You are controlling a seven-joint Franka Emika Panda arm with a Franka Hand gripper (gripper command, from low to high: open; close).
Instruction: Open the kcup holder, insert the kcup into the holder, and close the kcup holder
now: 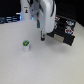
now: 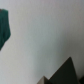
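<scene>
The kcup (image 1: pixel 26 46), a tiny white cup with a green top, stands upright on the pale table in the exterior view. The kcup holder (image 1: pixel 64 31) is a black boxy unit with red-white bits, at the exterior view's right. My gripper (image 1: pixel 41 35) hangs from the white arm between the two, above the table and a little up and to the right of the kcup, with nothing visibly in it. The frames are too blurred to show how its jaws stand. In the wrist view, dark fingertips (image 2: pixel 66 71) show over bare table, and a green shape (image 2: pixel 4 27) sits at the picture's edge.
The white table (image 1: pixel 30 67) stretches toward the front of the exterior view. Dark objects (image 1: pixel 10 20) line the back edge at the exterior view's left.
</scene>
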